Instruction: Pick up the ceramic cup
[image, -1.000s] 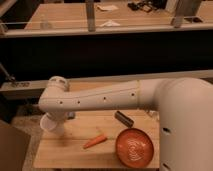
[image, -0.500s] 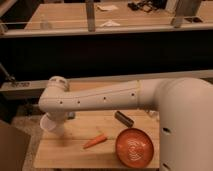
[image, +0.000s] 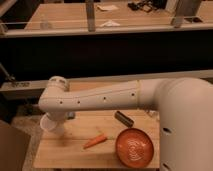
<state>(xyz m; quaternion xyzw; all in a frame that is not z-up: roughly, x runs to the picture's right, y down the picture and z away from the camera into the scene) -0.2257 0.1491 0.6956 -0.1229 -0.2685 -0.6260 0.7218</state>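
The ceramic cup (image: 48, 123) is a small white round cup at the left end of the wooden table (image: 70, 154), partly under my white arm. My gripper (image: 63, 119) hangs below the arm's bend, right beside the cup and mostly hidden by the arm. I cannot tell whether it touches or holds the cup.
An orange-red plate (image: 134, 147) lies at the table's right front. An orange carrot (image: 95, 141) lies mid-table. A dark cylinder (image: 124, 118) lies behind the plate. My white body (image: 185, 130) fills the right side. A dark counter and wooden desks stand behind.
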